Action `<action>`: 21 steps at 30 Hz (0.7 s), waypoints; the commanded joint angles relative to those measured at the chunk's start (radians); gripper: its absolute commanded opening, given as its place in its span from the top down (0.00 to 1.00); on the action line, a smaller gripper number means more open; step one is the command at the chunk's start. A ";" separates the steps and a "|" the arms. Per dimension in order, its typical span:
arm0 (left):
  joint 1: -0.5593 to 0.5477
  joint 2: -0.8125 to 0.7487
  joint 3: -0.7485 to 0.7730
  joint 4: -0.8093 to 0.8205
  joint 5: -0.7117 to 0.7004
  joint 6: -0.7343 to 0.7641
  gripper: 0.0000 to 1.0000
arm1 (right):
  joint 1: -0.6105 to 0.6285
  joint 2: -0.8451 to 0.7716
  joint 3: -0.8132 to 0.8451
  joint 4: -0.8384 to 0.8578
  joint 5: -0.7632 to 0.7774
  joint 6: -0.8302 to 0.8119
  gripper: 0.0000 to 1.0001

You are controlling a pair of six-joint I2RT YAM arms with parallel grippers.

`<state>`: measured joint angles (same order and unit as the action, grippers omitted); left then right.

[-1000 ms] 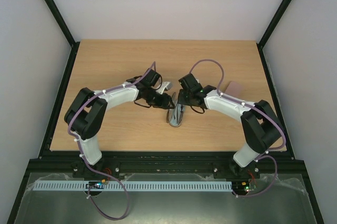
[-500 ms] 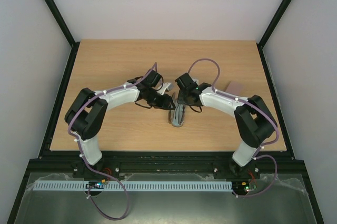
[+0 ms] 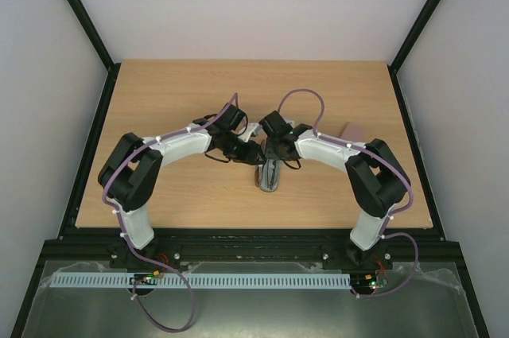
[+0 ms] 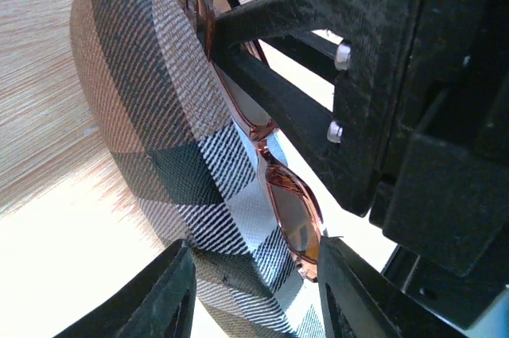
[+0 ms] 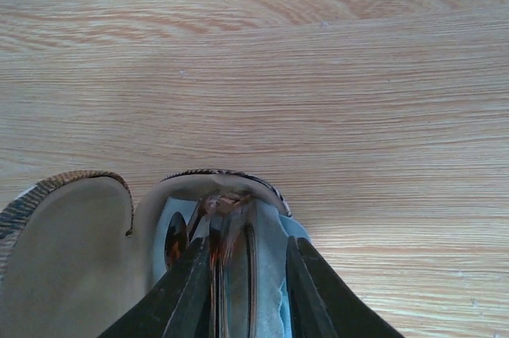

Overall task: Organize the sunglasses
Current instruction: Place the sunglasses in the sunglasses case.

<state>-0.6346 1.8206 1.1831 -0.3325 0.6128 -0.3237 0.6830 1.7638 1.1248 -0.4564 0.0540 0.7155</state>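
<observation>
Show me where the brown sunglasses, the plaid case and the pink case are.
brown sunglasses (image 4: 293,219): left wrist view, on the lower lens.
plaid case (image 4: 151,107): left wrist view, on its outer shell.
pink case (image 3: 355,130): top view, on its flat top.

The plaid case (image 4: 159,139) hides most of the reddish-brown sunglasses (image 4: 288,215) and runs off the bottom edge.
</observation>
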 commanded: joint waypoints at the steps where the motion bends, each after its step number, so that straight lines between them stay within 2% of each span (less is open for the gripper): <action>1: -0.007 0.001 0.028 -0.023 -0.002 -0.006 0.55 | 0.007 -0.051 -0.008 0.003 -0.028 -0.005 0.74; 12: -0.007 0.011 0.033 -0.027 -0.002 -0.005 0.56 | 0.006 -0.194 -0.168 0.155 -0.191 0.056 0.69; 14: -0.007 0.013 0.035 -0.029 -0.002 -0.004 0.56 | 0.006 -0.209 -0.187 0.163 -0.195 0.065 0.74; 18: -0.007 0.013 0.035 -0.030 -0.004 -0.005 0.57 | 0.007 -0.208 -0.214 0.168 -0.198 0.078 0.88; 21: -0.008 0.014 0.036 -0.032 -0.007 -0.008 0.58 | 0.007 -0.215 -0.230 0.169 -0.200 0.084 0.92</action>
<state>-0.6350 1.8214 1.1908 -0.3401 0.6086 -0.3244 0.6830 1.5745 0.9222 -0.3069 -0.1413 0.7795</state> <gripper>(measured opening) 0.424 0.094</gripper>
